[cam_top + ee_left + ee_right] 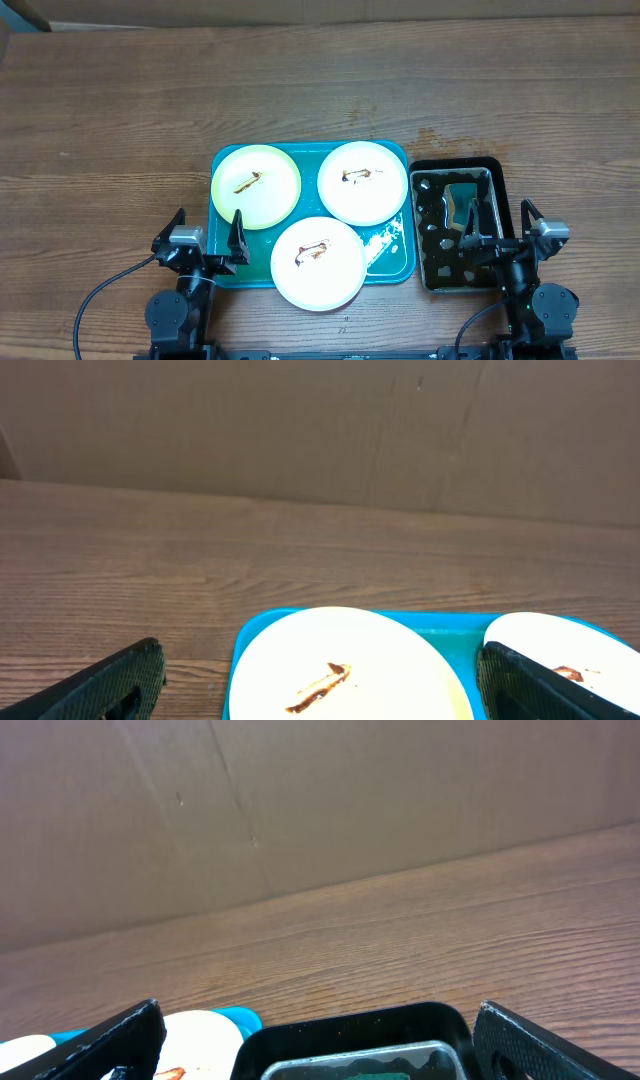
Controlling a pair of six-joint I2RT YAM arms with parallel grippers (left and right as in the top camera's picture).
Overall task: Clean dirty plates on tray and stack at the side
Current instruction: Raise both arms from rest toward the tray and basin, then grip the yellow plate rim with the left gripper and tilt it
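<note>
On the worktop (120,110), the tray (308,158) is seen carrying all three plates (319,263), each smeared brown at its centre. None has been cleaned or stacked aside. The left claw (209,220) and right claw (500,215) are held spread, empty.

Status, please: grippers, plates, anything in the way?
Left gripper open, right gripper open, both empty. Three smeared plates on teal tray, none stacked. Black tray at right gripper; nothing covers plates.

On the tray (395,268), left plate (256,186) and right plate (362,181) side by side behind, third plate (319,262) before them overhanging the near rim; just right, a smaller tray (455,165) on the table (120,120).
</note>
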